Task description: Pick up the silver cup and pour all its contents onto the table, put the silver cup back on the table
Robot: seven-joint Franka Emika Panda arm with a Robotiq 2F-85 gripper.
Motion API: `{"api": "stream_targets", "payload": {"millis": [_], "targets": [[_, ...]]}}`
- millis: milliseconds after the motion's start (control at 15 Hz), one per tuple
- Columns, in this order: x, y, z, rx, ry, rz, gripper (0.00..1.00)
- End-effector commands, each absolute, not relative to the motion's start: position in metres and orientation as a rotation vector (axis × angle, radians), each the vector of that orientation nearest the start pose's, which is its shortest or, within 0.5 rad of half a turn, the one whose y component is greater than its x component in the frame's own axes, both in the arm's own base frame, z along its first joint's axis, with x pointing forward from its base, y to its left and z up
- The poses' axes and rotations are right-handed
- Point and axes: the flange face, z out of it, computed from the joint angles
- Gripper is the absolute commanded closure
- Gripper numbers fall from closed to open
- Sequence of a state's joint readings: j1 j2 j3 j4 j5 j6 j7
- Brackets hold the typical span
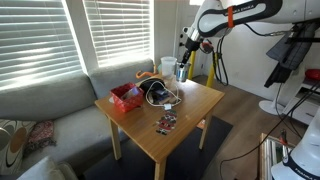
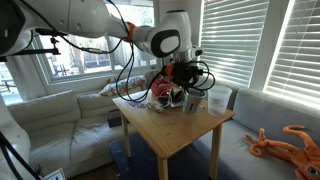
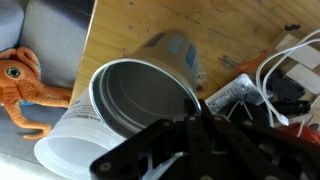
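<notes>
Silver cup (image 3: 140, 95) held in the gripper, lifted above the table.
Cup looks empty, so pouring seems done; the gripper is pinching it.

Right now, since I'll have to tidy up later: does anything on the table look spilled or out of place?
Mildly. A flat, colourful decoration lies near one table edge, and the silver cup looks empty in the wrist view. A cable tangle sprawls mid-table. Nothing looks damaged.
</notes>
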State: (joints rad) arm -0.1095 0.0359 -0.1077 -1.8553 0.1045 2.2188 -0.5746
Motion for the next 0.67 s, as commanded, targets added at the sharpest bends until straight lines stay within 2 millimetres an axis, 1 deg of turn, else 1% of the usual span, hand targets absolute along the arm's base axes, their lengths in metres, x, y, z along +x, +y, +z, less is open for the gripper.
{"api": "stream_targets", "payload": {"millis": [0, 267, 533, 600], "targets": [[0.579, -0.111, 0.523, -3.179, -0.531, -0.541, 0.99], [0.579, -0.102, 0.508, -3.233, -0.526, -0.548, 0.99], [0.577, -0.097, 0.499, -3.287, -0.487, -0.569, 0.99], [0.576, -0.096, 0.497, -3.294, -0.481, -0.559, 0.71]]}}
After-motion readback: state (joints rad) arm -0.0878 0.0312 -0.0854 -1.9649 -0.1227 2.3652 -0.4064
